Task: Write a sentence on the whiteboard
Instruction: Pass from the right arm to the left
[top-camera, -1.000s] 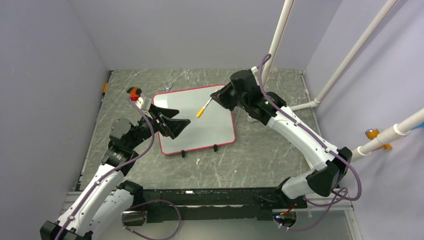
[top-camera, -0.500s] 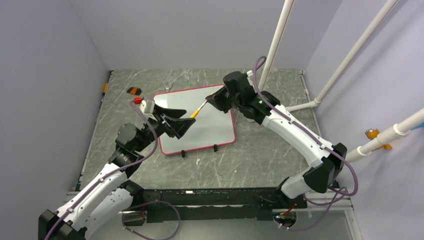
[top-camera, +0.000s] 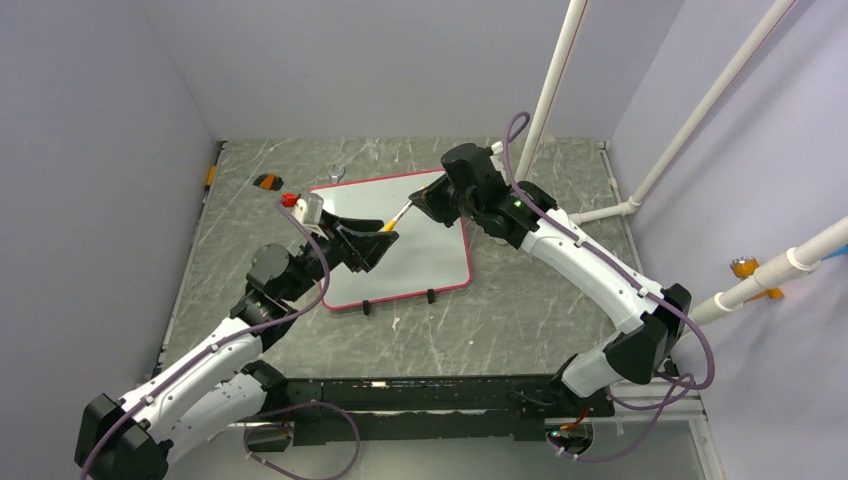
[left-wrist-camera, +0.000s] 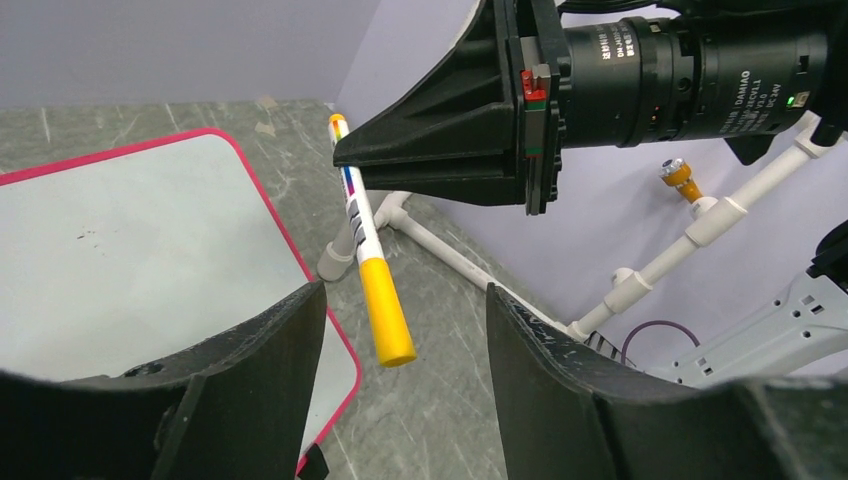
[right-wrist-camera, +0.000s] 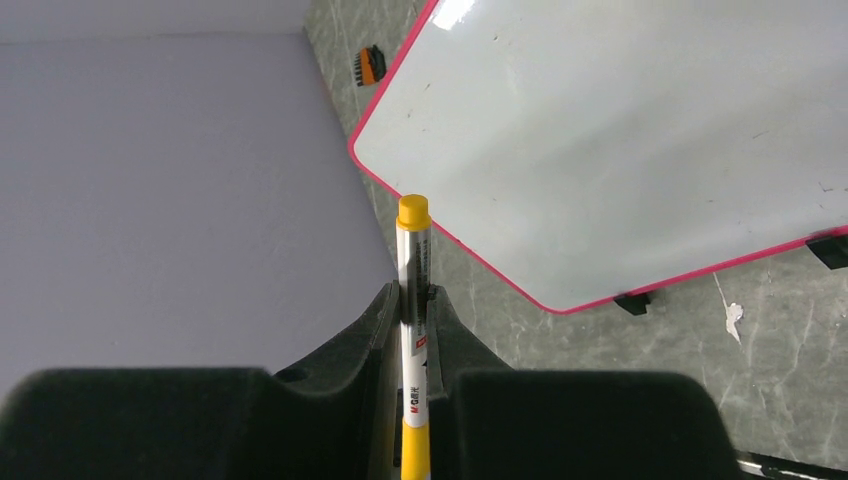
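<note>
Whiteboard (top-camera: 400, 250) flat on grey marbled table (top-camera: 500, 320), mid-table, red-pink frame, two black clips (top-camera: 367, 306) on the near long edge; white face shows faint dark specks in the left wrist view (left-wrist-camera: 130, 230). Right gripper (top-camera: 428, 200) over the board's far right corner, fingers clamped on the barrel of a white-and-yellow marker (top-camera: 397, 217), yellow end pointing out toward the left arm. Left gripper (top-camera: 375, 245) above the board's middle, fingers spread apart; in its wrist view the marker's yellow end (left-wrist-camera: 385, 310) sits between them, touching neither as far as can be seen. Right wrist view: marker (right-wrist-camera: 413, 290) pinched upright between the two fingers, board (right-wrist-camera: 620, 150) beyond. Small orange-black object (top-camera: 268, 181) on the table, off the board's far left corner
</note>
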